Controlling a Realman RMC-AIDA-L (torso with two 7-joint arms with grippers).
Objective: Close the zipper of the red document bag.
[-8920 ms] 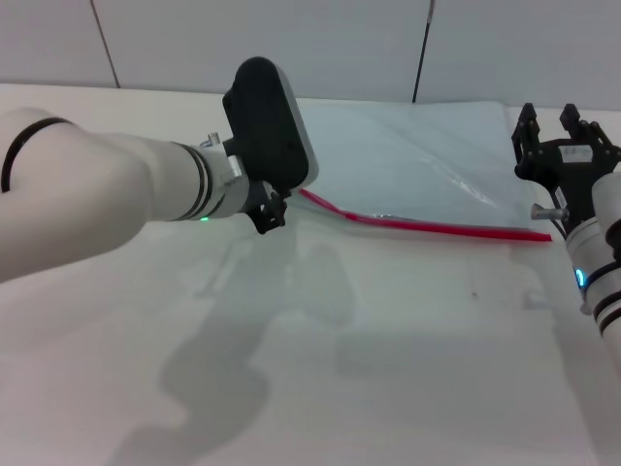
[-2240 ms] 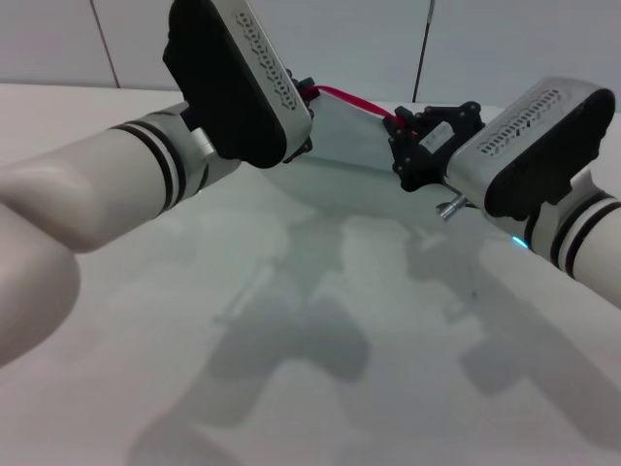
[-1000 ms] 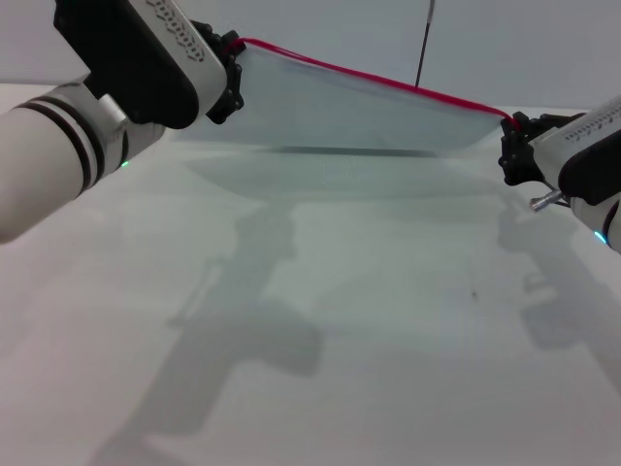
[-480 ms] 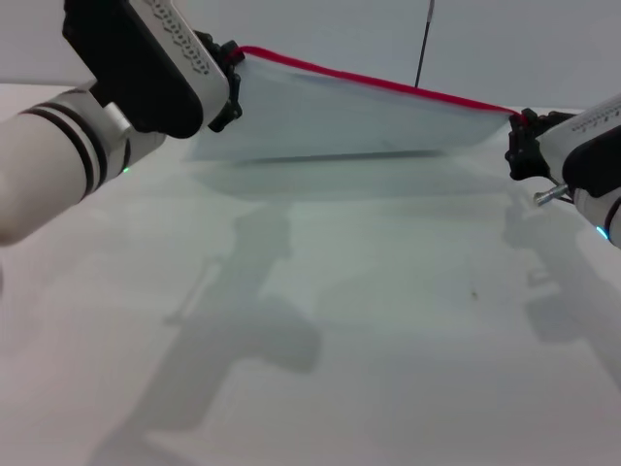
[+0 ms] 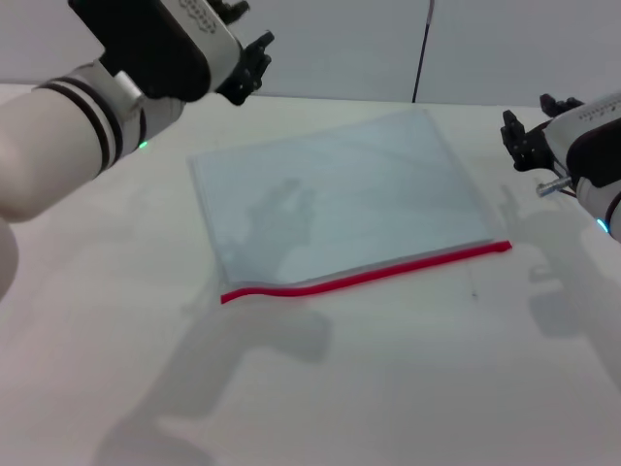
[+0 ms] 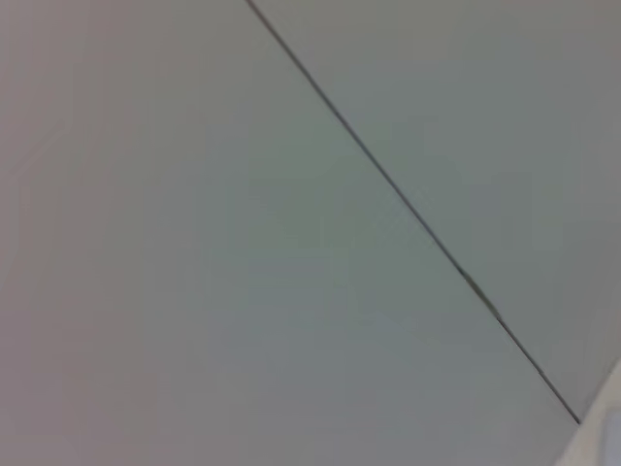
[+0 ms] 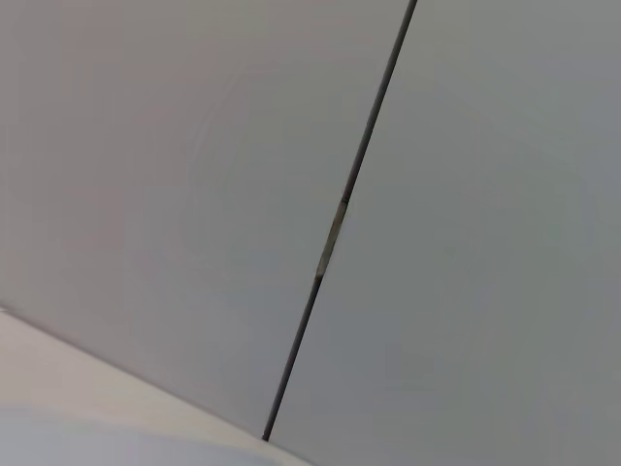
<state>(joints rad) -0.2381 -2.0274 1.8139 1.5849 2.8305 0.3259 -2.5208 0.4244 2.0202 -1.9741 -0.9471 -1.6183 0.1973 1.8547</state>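
Observation:
The red document bag (image 5: 340, 199) lies flat on the white table in the head view, a pale blue-grey translucent pouch. Its zipper (image 5: 369, 275) is the red strip along the near long edge, running from near left to right; I cannot make out the slider. My left gripper (image 5: 250, 53) hangs slightly open above the table beyond the bag's far left corner, holding nothing. My right gripper (image 5: 529, 124) is open too, in the air just off the bag's far right side. Neither touches the bag. Both wrist views show mostly wall.
The white table (image 5: 388, 388) stretches wide in front of the bag. Behind it is a grey panelled wall with a dark seam (image 5: 423, 49). The same kind of seam (image 6: 408, 204) crosses the left wrist view, and another seam (image 7: 335, 233) the right wrist view.
Half a second ago both grippers held the bag up by its red edge, stretched between them. They have let go, and the bag now lies flat with the zipper on the near side.

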